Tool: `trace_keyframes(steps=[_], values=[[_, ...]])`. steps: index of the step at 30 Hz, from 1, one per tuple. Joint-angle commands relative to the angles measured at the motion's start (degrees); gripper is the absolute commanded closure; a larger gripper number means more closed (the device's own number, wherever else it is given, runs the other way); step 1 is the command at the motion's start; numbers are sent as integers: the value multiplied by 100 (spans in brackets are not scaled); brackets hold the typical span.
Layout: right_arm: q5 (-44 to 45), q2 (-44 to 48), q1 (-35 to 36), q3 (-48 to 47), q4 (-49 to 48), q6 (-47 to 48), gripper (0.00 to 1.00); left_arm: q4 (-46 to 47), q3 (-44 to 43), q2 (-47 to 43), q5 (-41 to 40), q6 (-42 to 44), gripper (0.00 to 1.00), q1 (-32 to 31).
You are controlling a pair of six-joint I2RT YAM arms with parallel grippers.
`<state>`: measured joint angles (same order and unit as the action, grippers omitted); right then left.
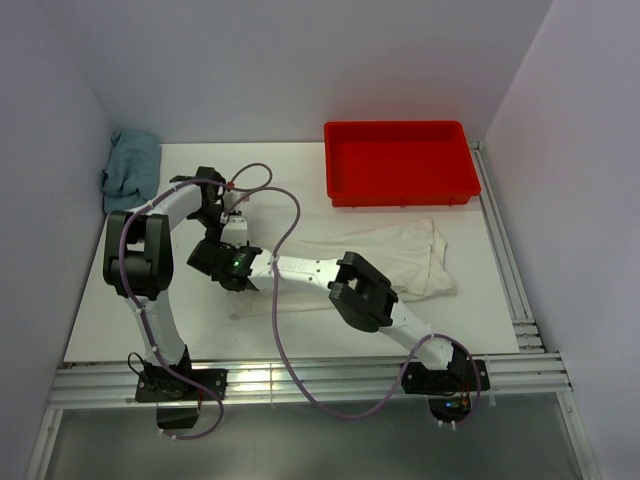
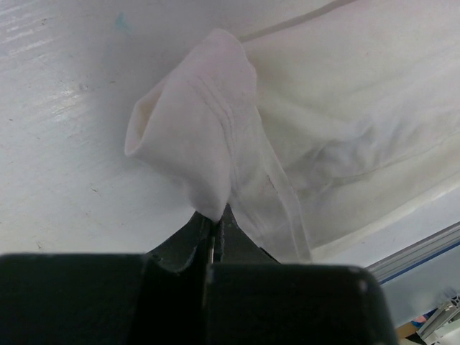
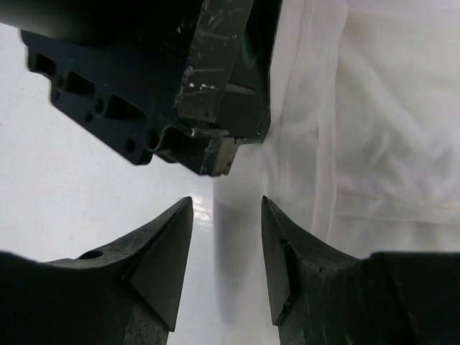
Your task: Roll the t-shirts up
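Note:
A cream-white t-shirt [image 1: 400, 255] lies wrinkled across the middle and right of the white table [image 1: 130, 310]. My left gripper [image 2: 214, 219] is shut on a pinched-up fold of the t-shirt [image 2: 194, 129] at its left end and holds it a little above the table. In the top view the left gripper [image 1: 215, 258] and the right gripper [image 1: 240, 272] sit close together at that end. My right gripper [image 3: 226, 201] is open, with bare table and the shirt's edge [image 3: 309, 144] between its fingers and nothing held. The left gripper's black body [image 3: 180, 79] hangs just ahead of it.
A red tray [image 1: 400, 190] stands at the back right, just beyond the shirt. A crumpled blue-green cloth [image 1: 132, 168] lies in the back left corner. Aluminium rails run along the right edge [image 1: 505, 260] and the front edge [image 1: 300, 380]. A purple cable [image 1: 285, 230] loops over the table.

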<state>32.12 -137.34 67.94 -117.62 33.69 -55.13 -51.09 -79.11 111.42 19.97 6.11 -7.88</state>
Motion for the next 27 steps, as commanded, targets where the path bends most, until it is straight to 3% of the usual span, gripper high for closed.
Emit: trace_keyframes(steps=[1,10,16,27], values=[[163,-241,-53,-270,6,38,50,-67,-228,-146,-2,-136,99,-65],[233,-434,-62,-367,225,-41,50,-129,-298,-111,16,-163,99,-73],[93,-443,-71,-314,102,-15,59,-129,-280,-103,34,-189,99,-91],[-92,-583,-114,-481,577,-6,58,-156,-324,-58,51,-268,96,-117]])
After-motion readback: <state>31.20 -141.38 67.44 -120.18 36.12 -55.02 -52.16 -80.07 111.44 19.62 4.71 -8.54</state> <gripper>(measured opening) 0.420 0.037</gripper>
